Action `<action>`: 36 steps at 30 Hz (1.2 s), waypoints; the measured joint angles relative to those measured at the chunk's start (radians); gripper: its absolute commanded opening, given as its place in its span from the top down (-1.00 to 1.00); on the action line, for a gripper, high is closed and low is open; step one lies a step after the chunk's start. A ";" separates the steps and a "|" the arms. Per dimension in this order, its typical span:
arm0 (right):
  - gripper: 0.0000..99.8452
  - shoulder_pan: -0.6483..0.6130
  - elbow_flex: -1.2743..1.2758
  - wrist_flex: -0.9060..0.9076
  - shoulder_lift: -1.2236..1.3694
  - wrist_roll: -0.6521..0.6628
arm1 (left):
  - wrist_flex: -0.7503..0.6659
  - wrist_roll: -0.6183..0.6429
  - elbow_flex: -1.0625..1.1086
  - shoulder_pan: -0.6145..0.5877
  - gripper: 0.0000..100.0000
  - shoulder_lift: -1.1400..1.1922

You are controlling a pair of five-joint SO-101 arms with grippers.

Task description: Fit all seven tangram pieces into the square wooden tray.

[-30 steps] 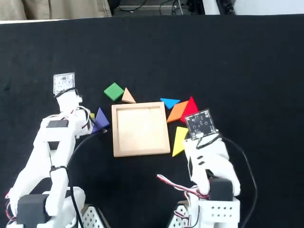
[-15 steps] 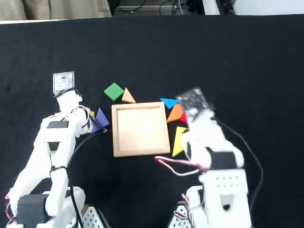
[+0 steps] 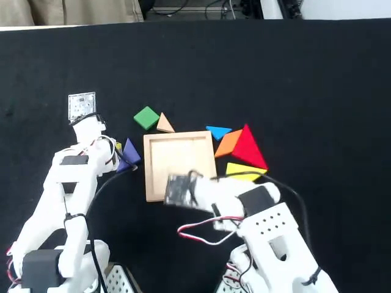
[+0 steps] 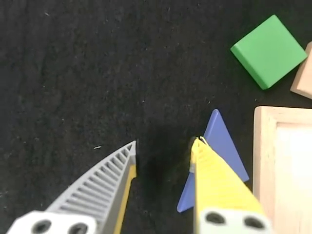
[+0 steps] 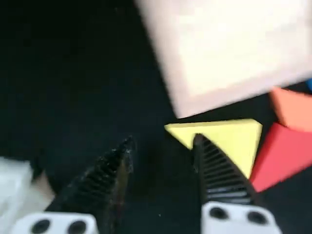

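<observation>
The square wooden tray (image 3: 181,160) lies mid-table with nothing in it. Around it are a green square (image 3: 146,117), a tan triangle (image 3: 165,124), a small blue triangle (image 3: 218,131), an orange piece (image 3: 228,143), a red triangle (image 3: 249,146) and a yellow triangle (image 3: 245,171). A dark blue triangle (image 4: 222,146) lies left of the tray, beside one finger of my open left gripper (image 4: 165,151). My right gripper (image 5: 161,156) hangs open over the cloth just off the tray's front corner (image 5: 229,48), its one finger overlapping the yellow triangle (image 5: 224,139).
The right arm (image 3: 244,204) lies across the tray's front edge in the high view. A black cloth covers the table, with wide free room at the back and far right. The red piece (image 5: 280,151) and the orange piece (image 5: 292,107) sit close to the yellow one.
The right arm swung from the tray's right side leftward over its front edge. The yellow triangle stayed where it was. The left arm stayed still.
</observation>
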 measured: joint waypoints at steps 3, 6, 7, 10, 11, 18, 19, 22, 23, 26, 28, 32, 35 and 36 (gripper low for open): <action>0.59 -0.005 -0.020 0.068 0.000 0.153 | 0.000 0.000 0.000 0.000 0.62 0.000; 0.59 -0.005 -0.043 0.069 0.000 0.233 | 0.000 0.000 0.000 0.000 0.62 0.000; 0.59 -0.005 -0.043 0.055 0.000 0.244 | 0.000 0.000 0.000 0.000 0.62 0.000; 0.58 0.017 -0.043 0.014 0.009 0.324 | 0.000 0.000 0.000 0.000 0.62 0.000; 0.58 0.048 -0.043 0.000 0.025 0.365 | -0.003 0.000 0.000 0.000 0.62 0.000; 0.58 0.358 -0.109 -0.160 0.284 0.651 | -0.014 0.000 0.000 0.000 0.62 0.002; 0.58 0.368 -0.143 -0.158 0.341 0.658 | -0.031 0.000 0.003 0.000 0.62 0.002; 0.54 0.370 -0.255 -0.157 0.506 0.669 | -0.055 0.000 0.012 0.011 0.62 0.002; 0.51 0.370 -0.292 -0.157 0.557 0.672 | -0.060 0.000 0.018 0.020 0.62 0.002; 0.48 0.371 -0.371 -0.157 0.684 0.672 | -0.068 0.000 0.023 0.029 0.62 0.003; 0.48 0.370 -0.405 -0.157 0.743 0.667 | -0.069 0.000 0.023 0.032 0.62 0.003; 0.48 0.336 -0.446 -0.158 0.786 0.657 | -0.069 0.000 0.023 0.034 0.62 0.003; 0.47 0.325 -0.451 -0.158 0.787 0.684 | -0.069 0.000 0.023 0.034 0.62 0.003; 0.47 0.321 -0.451 -0.160 0.787 0.687 | -0.069 0.000 0.023 0.034 0.62 0.003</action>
